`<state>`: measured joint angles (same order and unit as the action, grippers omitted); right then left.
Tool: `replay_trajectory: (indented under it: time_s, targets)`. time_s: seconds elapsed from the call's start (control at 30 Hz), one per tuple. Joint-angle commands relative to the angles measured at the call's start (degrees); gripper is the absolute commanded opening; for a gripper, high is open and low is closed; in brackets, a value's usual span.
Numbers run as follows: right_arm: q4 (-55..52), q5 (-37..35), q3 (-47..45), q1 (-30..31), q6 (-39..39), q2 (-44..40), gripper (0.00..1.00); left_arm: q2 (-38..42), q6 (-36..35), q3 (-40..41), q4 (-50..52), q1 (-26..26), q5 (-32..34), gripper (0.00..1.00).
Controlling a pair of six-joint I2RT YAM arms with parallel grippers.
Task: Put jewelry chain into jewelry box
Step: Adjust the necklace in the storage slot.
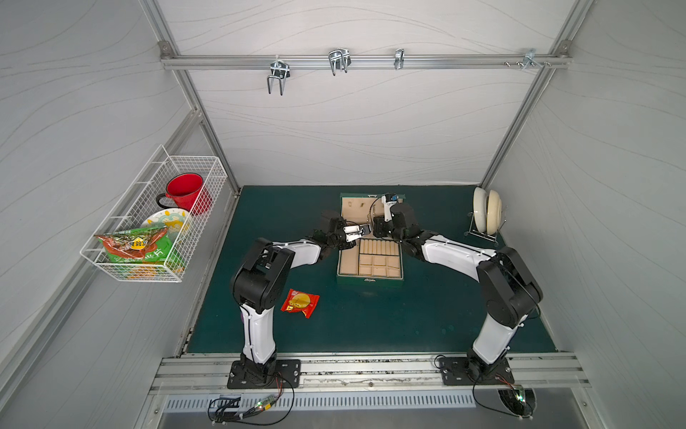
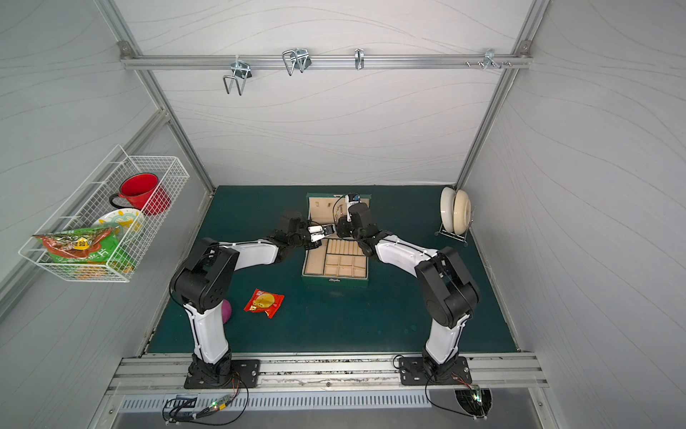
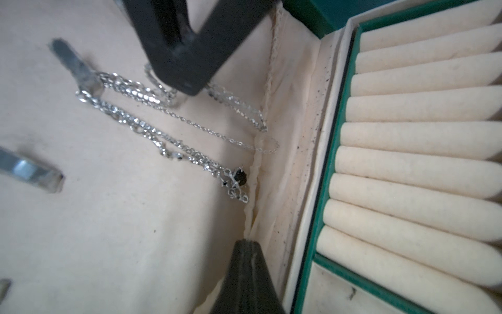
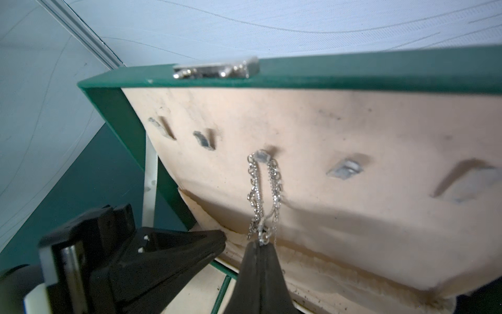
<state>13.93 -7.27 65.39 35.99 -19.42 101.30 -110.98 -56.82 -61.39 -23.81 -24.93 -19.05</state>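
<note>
My left gripper (image 3: pixel 245 243) is pinched shut on nothing, its tip close to the pocket seam inside the jewelry box (image 1: pixel 371 281) lid, near the pendant (image 3: pixel 240 176). The jewelry chain (image 4: pixel 255 195) hangs looped over a hook (image 4: pixel 260 156) in the lid lining, and my right gripper (image 4: pixel 258 244) is closed on its lower end, so I judge this to be the release stage. Next I should ease the right jaws apart and back both arms out without snagging a strand or dragging the chain off the hook.

Chain (image 3: pixel 141 126): shiny silvery metal. Box (image 4: pixel 353 73): matt green shell, glossy metal clasp (image 4: pixel 217 70); lining (image 3: pixel 108 217) beige, velvety, speckled. Hooks (image 4: pixel 345 170): dull metal. Rolls (image 3: pixel 421 160): soft matt nap.
</note>
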Motion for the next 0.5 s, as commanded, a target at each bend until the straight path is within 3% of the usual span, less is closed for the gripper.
replay_trajectory:
  time_s: [0.0, 0.47]
  targets:
    - [2.0, -1.4, 1.4, 0.2, 1.5, -2.1, 0.00, 1.2, 0.1, -0.4, 2.4, -0.5, -1.5, 0.00]
    - [2.5, -3.8, 3.5, 0.2, 4.8, -0.1, 0.00, 1.4, 0.9, -0.8, 2.5, -0.5, -1.9, 0.00]
